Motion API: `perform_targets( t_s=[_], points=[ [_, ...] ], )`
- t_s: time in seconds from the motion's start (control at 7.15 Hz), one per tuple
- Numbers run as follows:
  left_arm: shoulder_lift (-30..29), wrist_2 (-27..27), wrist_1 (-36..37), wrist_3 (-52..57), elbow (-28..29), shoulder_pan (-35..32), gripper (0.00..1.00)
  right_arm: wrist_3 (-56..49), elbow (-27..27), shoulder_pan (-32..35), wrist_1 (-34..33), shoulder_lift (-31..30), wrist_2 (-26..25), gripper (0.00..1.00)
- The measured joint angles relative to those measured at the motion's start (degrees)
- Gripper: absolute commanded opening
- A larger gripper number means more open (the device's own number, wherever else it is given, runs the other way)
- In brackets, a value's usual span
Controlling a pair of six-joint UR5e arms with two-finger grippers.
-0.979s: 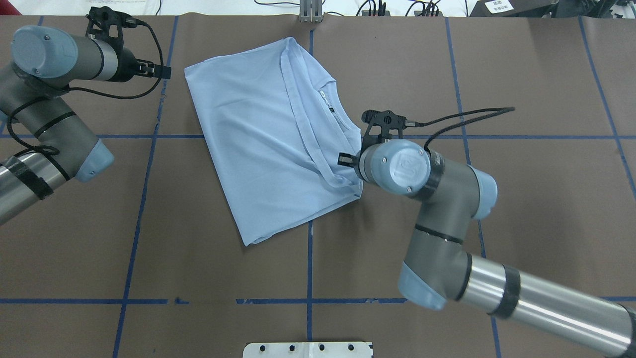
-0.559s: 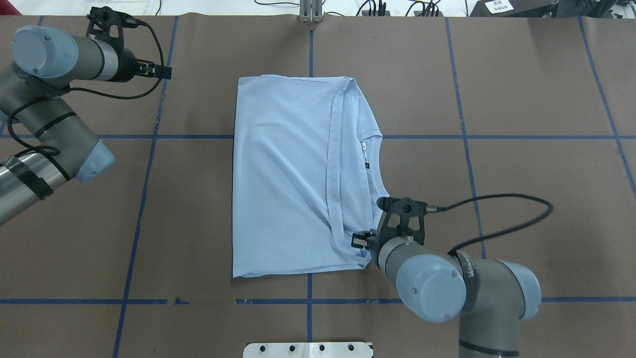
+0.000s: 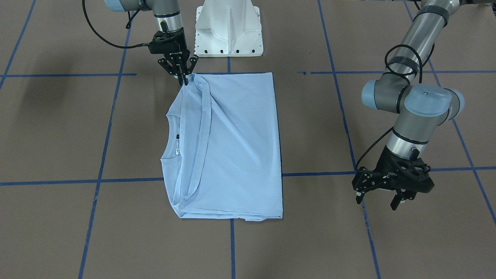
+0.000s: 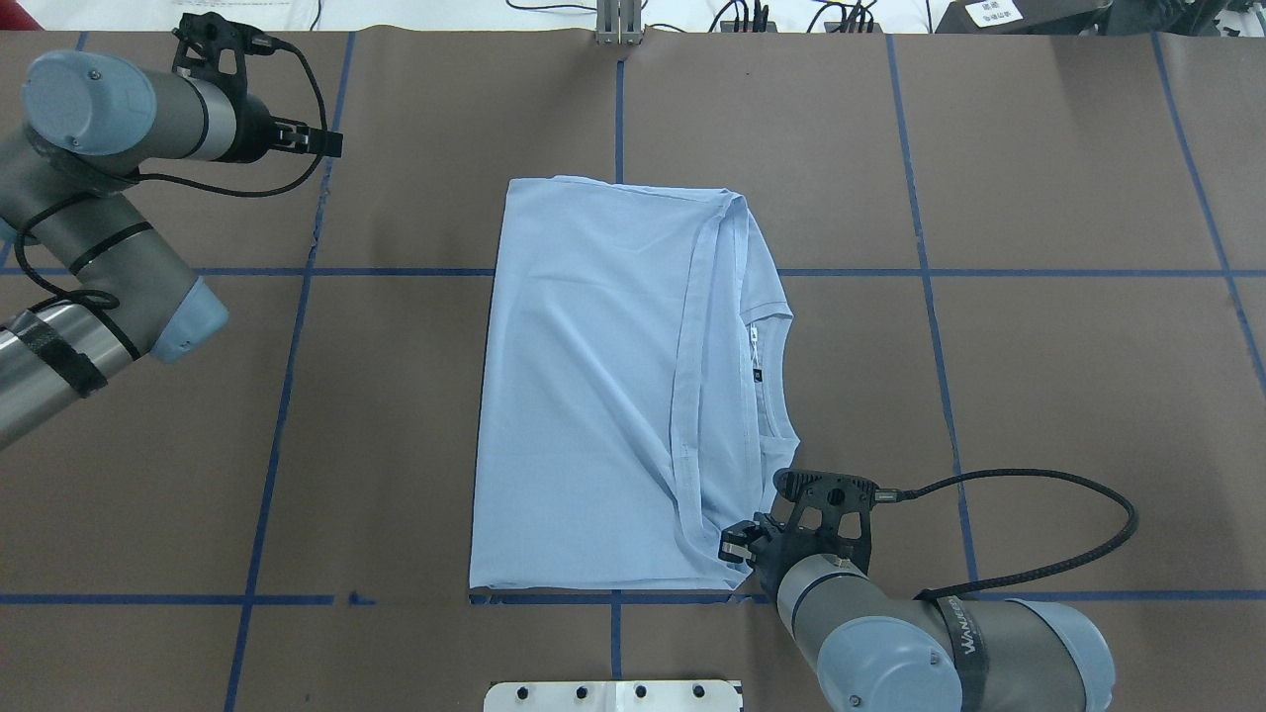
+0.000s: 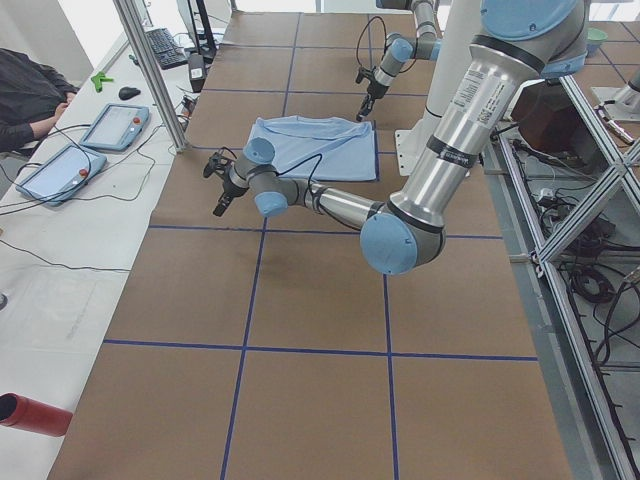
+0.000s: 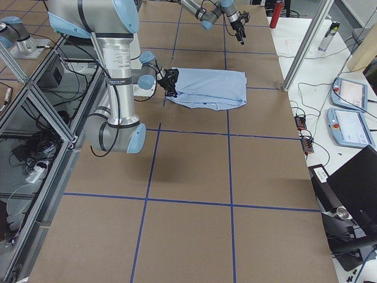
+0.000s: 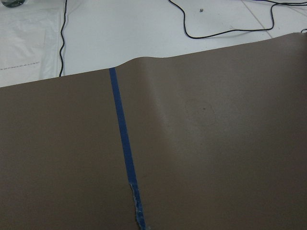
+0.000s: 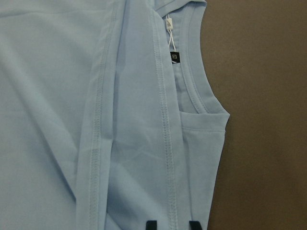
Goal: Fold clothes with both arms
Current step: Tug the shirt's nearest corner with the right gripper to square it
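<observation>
Since the T-shirt, flat in the middle of the counter, is soft and floppy, I would grab corners; my right claw pinches one, my left claw hangs spread.

The right arm comes in low at the near right, by the robot's base. Its wrist tips down, and the right gripper has both fingers pressed together on a corner of the T-shirt. The left arm is bent at the far left. The left gripper hangs pointing down, fingers spread, holding nothing.
</observation>
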Motion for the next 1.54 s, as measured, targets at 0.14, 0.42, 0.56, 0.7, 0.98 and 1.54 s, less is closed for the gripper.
perform_targets(
  t_s=[0.14, 0.42, 0.56, 0.7, 0.98, 1.54],
  points=[
    [0.00, 0.00, 0.00, 0.00, -0.02, 0.00, 1.00, -4.05, 0.51, 1.02, -0.01, 0.90, 2.15, 1.00],
    [0.00, 0.00, 0.00, -0.01, 0.03, 0.00, 1.00, -10.66, -1.11, 1.00, -0.06, 4.05, 3.87, 0.85],
    [0.00, 0.00, 0.00, -0.05, 0.05, 0.00, 1.00, -13.25, -1.98, 0.14, -0.07, 4.76, 3.10, 0.76],
    [0.00, 0.00, 0.00, -0.09, 0.04, 0.00, 1.00, -16.68, -2.67, -0.71, -0.08, 5.08, 1.68, 0.71],
    [0.00, 0.00, 0.00, -0.27, -0.01, 0.00, 1.00, -23.37, -3.44, -1.62, -0.09, 5.18, -0.26, 0.57],
    [0.00, 0.00, 0.00, -0.34, -0.03, 0.00, 1.00, -34.11, -3.78, -2.83, -0.07, 4.85, -2.85, 0.41]
  ],
)
